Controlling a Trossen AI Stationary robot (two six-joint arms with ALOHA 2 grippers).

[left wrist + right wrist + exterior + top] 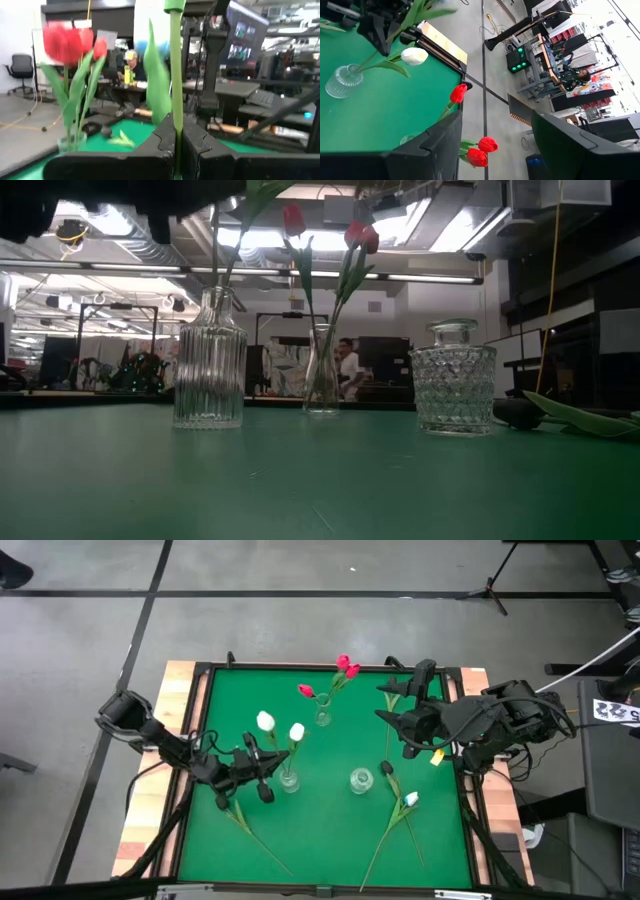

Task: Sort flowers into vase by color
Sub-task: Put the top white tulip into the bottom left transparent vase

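Two white tulips [266, 721] stand in the ribbed vase [288, 780] just beyond the left gripper [262, 766], and the left claw is pinched fully shut on a thin green stem [175, 75] that rises straight up between its fingers. From the high view this looks like the stem of one of those white heads, though I cannot tell which. Three red tulips [346, 666] sit in the slim vase [322, 718], farther out past the left claw. A dark-headed flower [387, 769] and another white tulip [410, 799] lie flat on the green mat [330, 840] below the right gripper [408, 730], beside the empty cut-glass vase [361, 780]. The right claw hangs above the mat with its fingers spread wide, holding nothing.

These flowers are probably very light, with a wiry stem that flexes and a soft head and leaves that crush or snag. I would take the stem at mid length, clear of the leaves, with a firm pinch, since so thin a stalk may slide or swing. The vases look like glass and could tip from a sideways tug.

Only the left wrist view shows the closed fingers clamping the stem. The high view shows the flowers lying loose on the mat. The low view shows the three vases upright in a row, and a person in the room behind.
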